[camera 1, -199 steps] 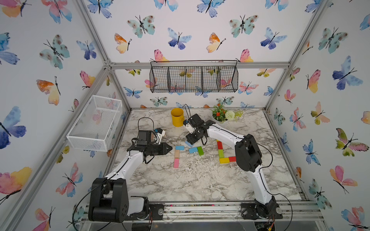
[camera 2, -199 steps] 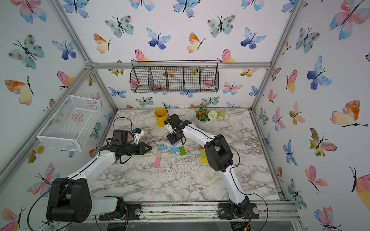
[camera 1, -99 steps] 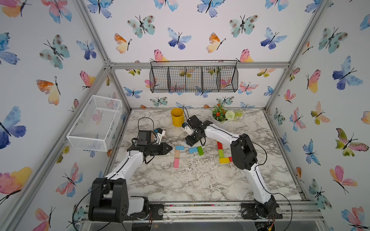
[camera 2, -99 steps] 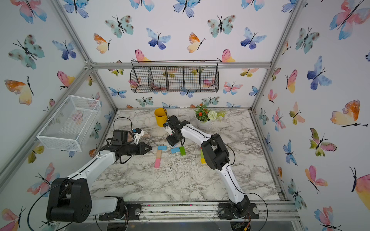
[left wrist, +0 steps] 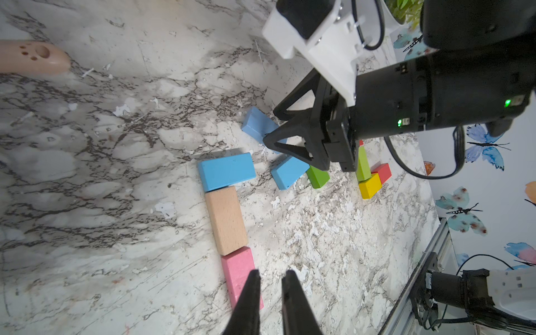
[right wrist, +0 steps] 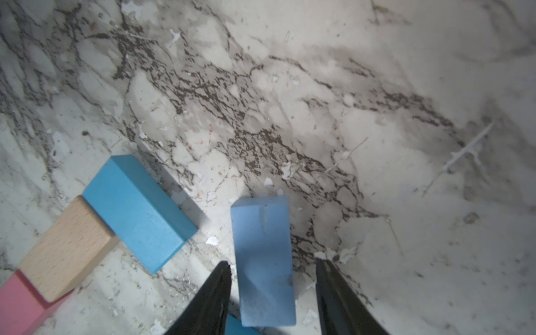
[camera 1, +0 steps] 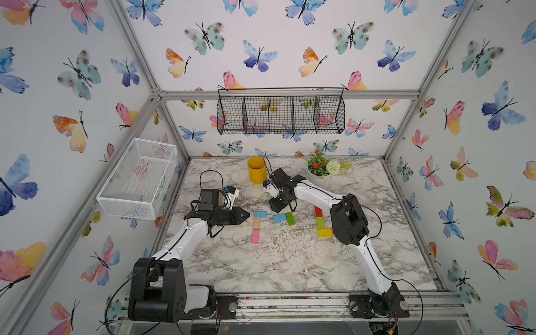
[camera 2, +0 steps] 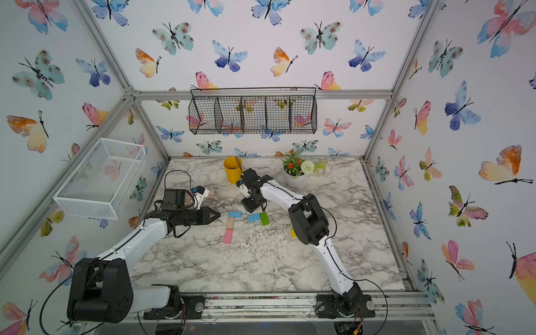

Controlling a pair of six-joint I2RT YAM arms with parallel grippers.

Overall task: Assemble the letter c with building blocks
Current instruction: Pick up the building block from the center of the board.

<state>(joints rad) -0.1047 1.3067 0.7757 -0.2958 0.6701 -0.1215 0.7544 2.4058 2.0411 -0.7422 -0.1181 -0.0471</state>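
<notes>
**1. Left end effector** (camera 1: 247, 215). Black, two-fingered. All but closed, with a slim gap at the tips, and holding nothing. It is poised near item 2 and has not moved in the last second.

**2. Started letter, on the marble-patterned counter** (camera 1: 290, 261).
- A bright blue rectangular wooden block (camera 1: 260, 214) lies crosswise.
- A plain tan wooden block (camera 1: 256, 223) touches it.
- A pink painted block (camera 1: 255, 236) follows end to end, making the spine.
- Judged state: the top stub and the spine are laid, and the bottom arm is lacking.

**3. Right end effector** (right wrist: 271, 264). The jaws are part open and straddle a duller blue rectangular block (right wrist: 262, 255). A gap shows on each side, so nothing is gripped yet.
- Change: the jaws have drawn inward and the arm's elbow has swung toward the centre.
- Reading: a pick-up is under way, and this block is probably meant for the letter.
- One end of the block seems to overlap its neighbour. Whether it lies flat cannot be told.

**4. Spare stock.**
- A light blue block (camera 1: 280, 217) touches a green block (camera 1: 290, 218).
- Further right stand a red block (camera 1: 318, 211), a lime green block (camera 1: 320, 222) and a yellow block (camera 1: 325, 232) in a row, partly behind the right arm.
</notes>
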